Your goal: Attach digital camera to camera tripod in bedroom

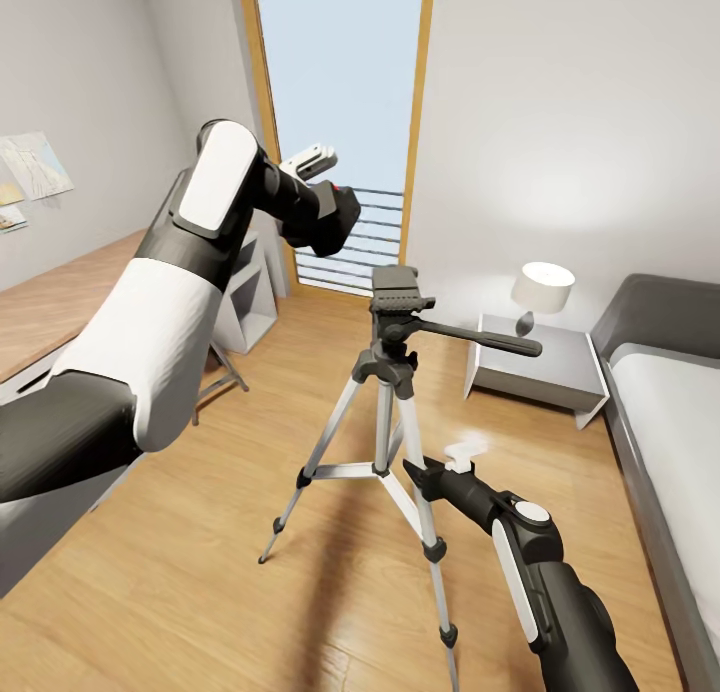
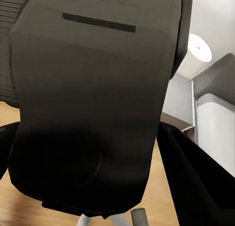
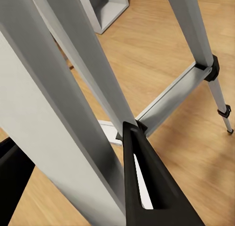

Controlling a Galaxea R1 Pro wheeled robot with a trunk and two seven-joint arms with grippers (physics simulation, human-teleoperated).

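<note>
Digital camera (image 1: 335, 217) held up in the left gripper (image 1: 318, 197), raised in front of the tall wood-framed window (image 1: 340, 122), above and to the left of the tripod's head. Matte black, with a spot of red showing on its top edge in the head view. Seen close in the left wrist view as a broad dark body (image 2: 93, 113) pressed between the black fingers (image 2: 196, 177), a thin slot near one edge. Left fingers clamped on the camera.

Camera tripod (image 1: 385, 412) standing on the wood plank floor (image 1: 200, 592) in the middle of the bedroom, three silver legs spread, black head (image 1: 398, 297) on top with its mounting plate bare and the long pan handle (image 1: 480, 340) pointing toward the white nightstand (image 1: 540, 367). Camera apart from that plate, not yet seated.

Right gripper (image 1: 440, 472) low, at the near leg of the tripod, just above where the spreader brace joins it. In the right wrist view, one black finger (image 3: 147, 187) lying along a silver leg (image 3: 73, 113), brace and hub (image 3: 161, 108) just beyond. Right fingers set around the leg with a gap on one side; whether squeezing it or merely bracketing it, cannot tell.

Lamp (image 1: 542, 292) on the nightstand, grey bed (image 1: 660, 402) at right, wood-topped desk (image 1: 60, 312) at left.
</note>
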